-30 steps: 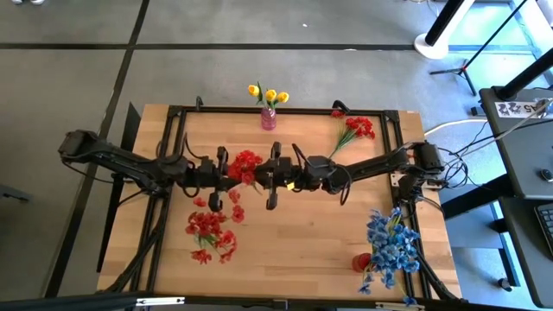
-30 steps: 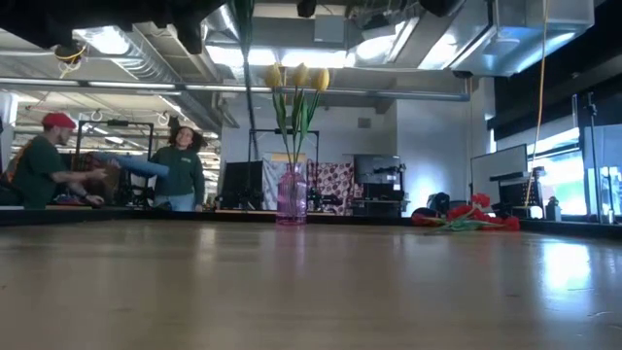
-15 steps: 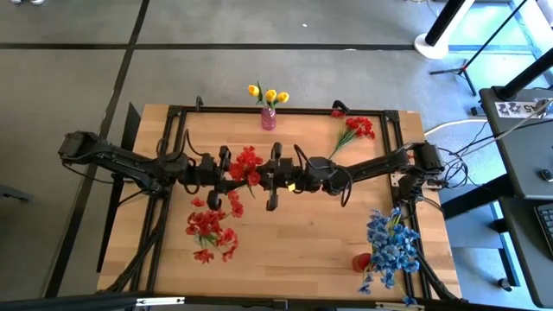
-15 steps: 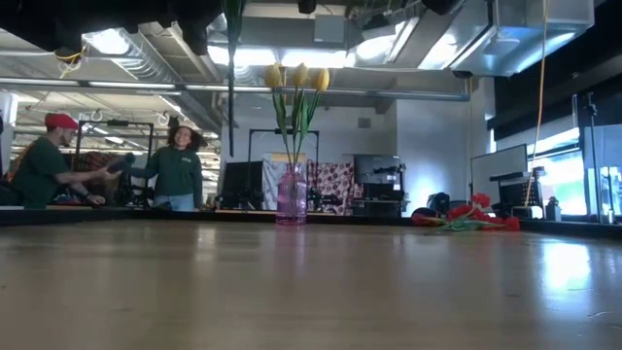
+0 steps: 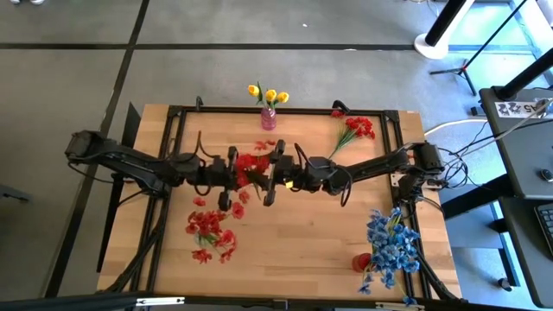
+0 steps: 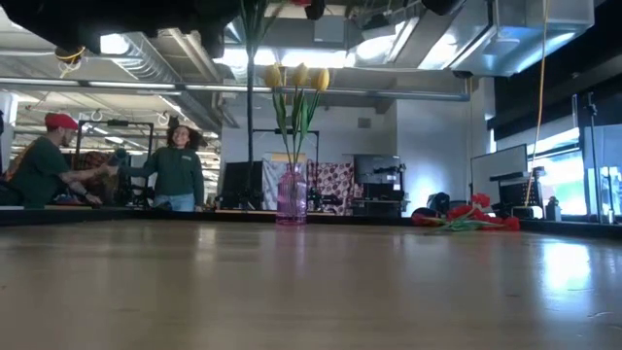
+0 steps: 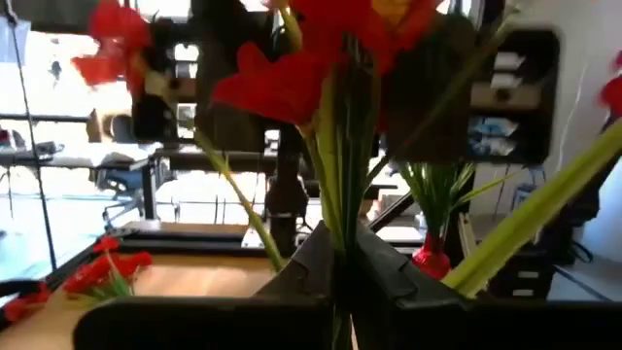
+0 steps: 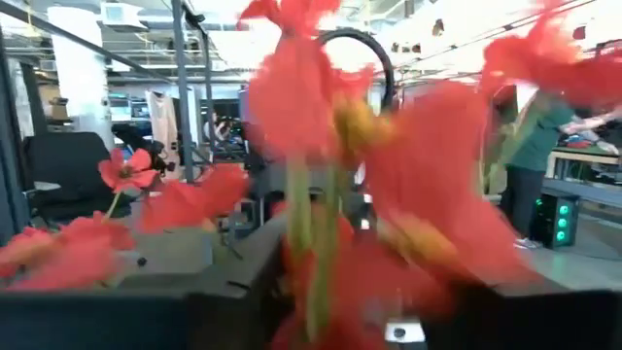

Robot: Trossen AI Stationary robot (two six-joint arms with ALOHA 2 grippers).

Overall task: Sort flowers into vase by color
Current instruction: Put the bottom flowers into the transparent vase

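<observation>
Red flower (image 7: 321, 68), thin green stem

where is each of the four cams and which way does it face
High view: above the table, facing straight down; shows both arms meeting mid-table at a red flower bunch.
Low view: at tabletop height, facing level across to the pink vase of yellow tulips; arms barely show at the top.
Left wrist view: on the left arm, facing past the left claw, shut on red flower stems.
Right wrist view: on the right arm, red blooms filling it.
Shared: both wrist views show that red bunch.
</observation>
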